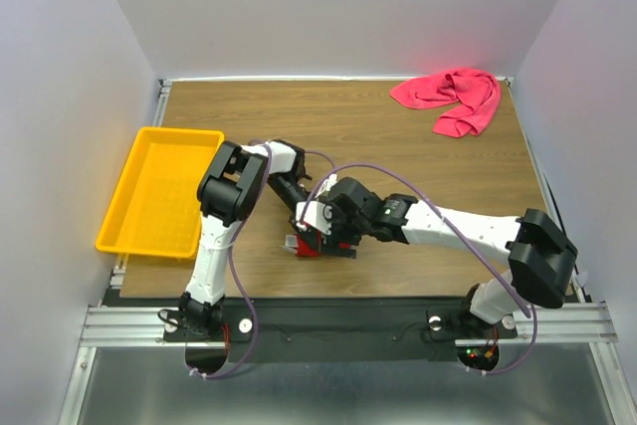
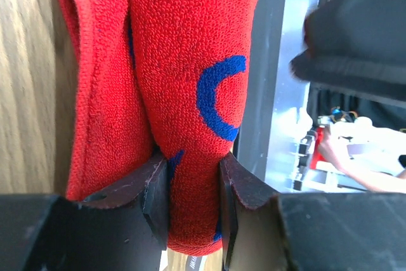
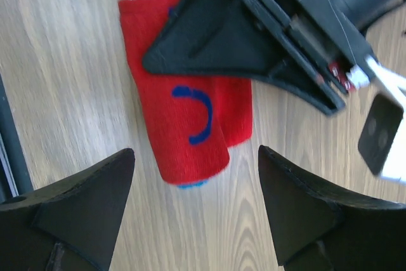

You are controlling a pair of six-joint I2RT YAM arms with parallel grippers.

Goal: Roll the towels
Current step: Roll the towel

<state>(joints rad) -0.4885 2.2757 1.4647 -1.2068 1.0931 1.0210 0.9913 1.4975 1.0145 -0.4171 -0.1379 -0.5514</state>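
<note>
Red terry cloth: the patterned towel (image 2: 190, 93), already rolled, is pinched between the jaws of the left claw (image 2: 193, 185), its loose flap just beside them. It looks soft and light, squashes under grip, and would likely unroll if released. The right claw (image 3: 195, 157) hangs wide above the same roll, holding nothing. The pink towel (image 1: 453, 97) lies crumpled well apart from both claws; being floppy, it is best taken at an edge.

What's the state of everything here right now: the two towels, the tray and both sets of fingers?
Patterned towel: rolled up, gripped at one end.
Pink towel: unrolled, crumpled in the far right corner.
Yellow tray: empty.
Left fingers: shut on the patterned towel.
Right fingers: open, above the roll, holding nothing.
</note>
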